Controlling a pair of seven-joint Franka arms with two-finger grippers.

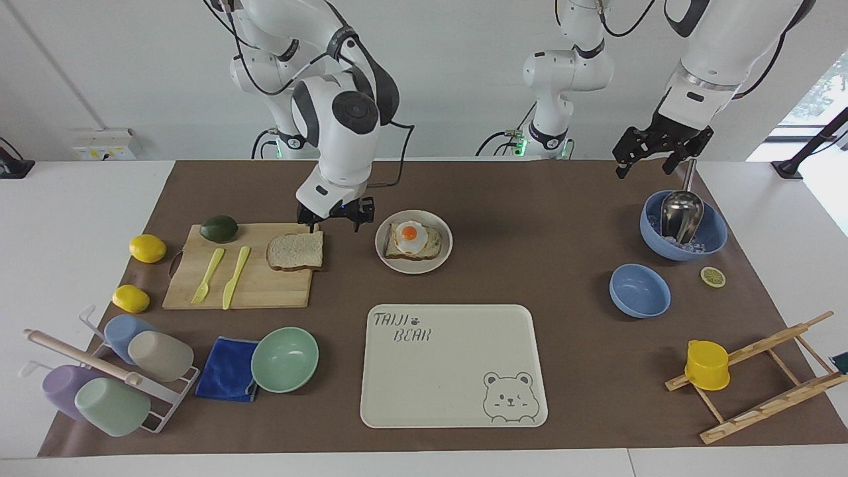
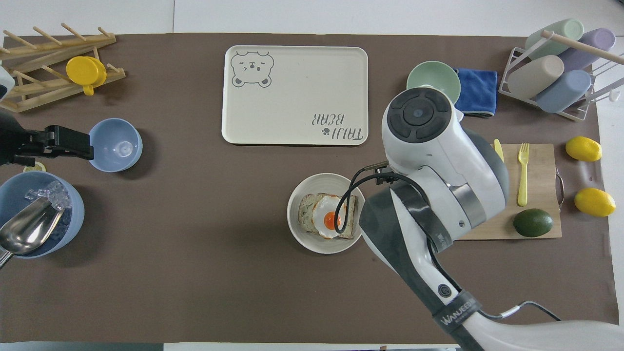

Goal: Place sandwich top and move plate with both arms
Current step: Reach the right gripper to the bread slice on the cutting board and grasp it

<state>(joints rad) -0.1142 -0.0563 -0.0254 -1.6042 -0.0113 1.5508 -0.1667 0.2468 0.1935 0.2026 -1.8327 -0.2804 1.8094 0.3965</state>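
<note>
The right pincer (image 1: 335,221) hangs well above the table, near the edge of the cutting board (image 1: 258,285) that lies toward the plate. Its fingers point down and stand apart, holding nothing, and they do not touch the bread. The bread slice lies flat on the board, at the board's end toward the plate (image 1: 382,255), with a yellow knife (image 1: 236,276) and fork (image 1: 209,274) beside it and an avocado (image 1: 218,228) on the board's corner near the robots. In the overhead view the right arm (image 2: 438,195) covers the bread entirely. The plate sits on the tabletop (image 1: 543,265) just beside the board, carrying toast with a fried egg (image 1: 411,238). The left pincer (image 1: 652,159) waits in the air near the small blue bowl; its fingers are spread and empty.
</note>
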